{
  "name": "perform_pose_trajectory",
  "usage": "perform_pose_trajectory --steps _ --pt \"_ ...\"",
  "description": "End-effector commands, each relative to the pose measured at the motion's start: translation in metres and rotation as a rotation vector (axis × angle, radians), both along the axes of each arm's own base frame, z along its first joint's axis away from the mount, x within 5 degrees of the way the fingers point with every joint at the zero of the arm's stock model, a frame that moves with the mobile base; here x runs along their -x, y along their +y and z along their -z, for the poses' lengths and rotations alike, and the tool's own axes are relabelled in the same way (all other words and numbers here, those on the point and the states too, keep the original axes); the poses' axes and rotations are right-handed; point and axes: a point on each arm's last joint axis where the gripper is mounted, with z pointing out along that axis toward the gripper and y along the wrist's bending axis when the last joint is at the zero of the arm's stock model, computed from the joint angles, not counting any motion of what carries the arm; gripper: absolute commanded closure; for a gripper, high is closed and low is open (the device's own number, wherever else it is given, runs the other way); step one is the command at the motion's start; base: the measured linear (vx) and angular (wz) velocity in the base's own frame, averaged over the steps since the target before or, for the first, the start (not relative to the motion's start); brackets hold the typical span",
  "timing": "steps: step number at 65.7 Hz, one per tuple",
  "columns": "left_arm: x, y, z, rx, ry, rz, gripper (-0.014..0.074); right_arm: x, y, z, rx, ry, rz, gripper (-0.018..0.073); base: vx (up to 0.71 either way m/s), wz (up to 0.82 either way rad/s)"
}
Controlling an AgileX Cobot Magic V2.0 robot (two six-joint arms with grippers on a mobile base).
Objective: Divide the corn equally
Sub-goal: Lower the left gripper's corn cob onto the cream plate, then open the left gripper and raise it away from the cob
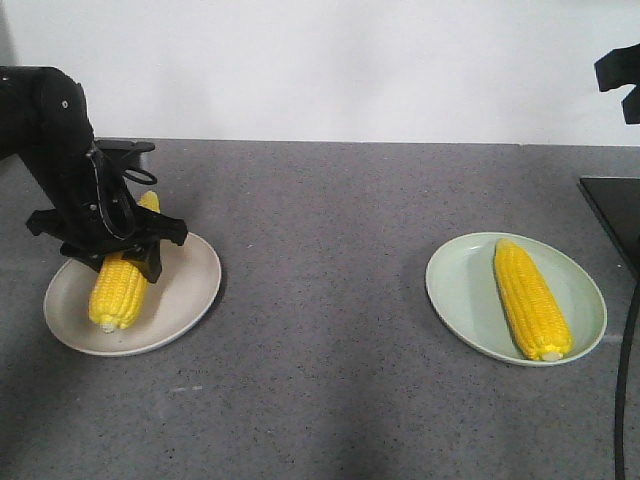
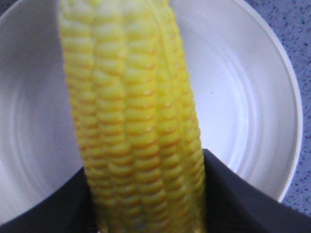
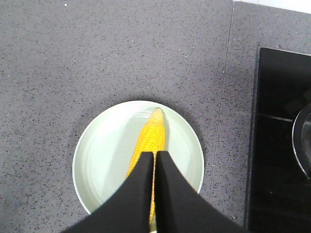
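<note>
Gripping a corn cob [image 1: 120, 285] over the beige plate [image 1: 190, 290], the left gripper [image 1: 115, 240] nears release; the green plate [image 1: 460, 290] holds one cob [image 1: 530, 298] (right gripper [image 3: 154, 160] closed, empty).

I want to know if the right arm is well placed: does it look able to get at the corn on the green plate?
Probably yes. The right gripper hangs up and to the right of the cob on the green plate, nothing between them. Its fingers look shut, so they would need to open first.
</note>
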Motion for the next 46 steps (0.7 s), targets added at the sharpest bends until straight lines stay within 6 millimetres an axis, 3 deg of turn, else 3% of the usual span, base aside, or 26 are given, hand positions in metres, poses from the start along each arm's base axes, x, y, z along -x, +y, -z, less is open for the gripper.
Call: perform_pose_trajectory --steps 1,22,46 --pt "0.005 0.0004 -0.0247 0.021 -0.061 -0.013 0.0279 0.0084 -0.0002 -0.0178 -0.006 -0.097 0.001 0.0568 0.0 0.0" --pt "0.0051 0.0004 -0.0245 0.02 -0.061 -0.01 0.026 0.0084 -0.0002 -0.0178 -0.006 -0.097 0.001 0.0568 0.0 0.0" --pt "0.0051 0.0003 -0.0245 0.022 -0.06 -0.013 0.0114 0.0084 -0.0002 -0.0178 -0.006 -0.097 0.001 0.0568 0.0 0.0"
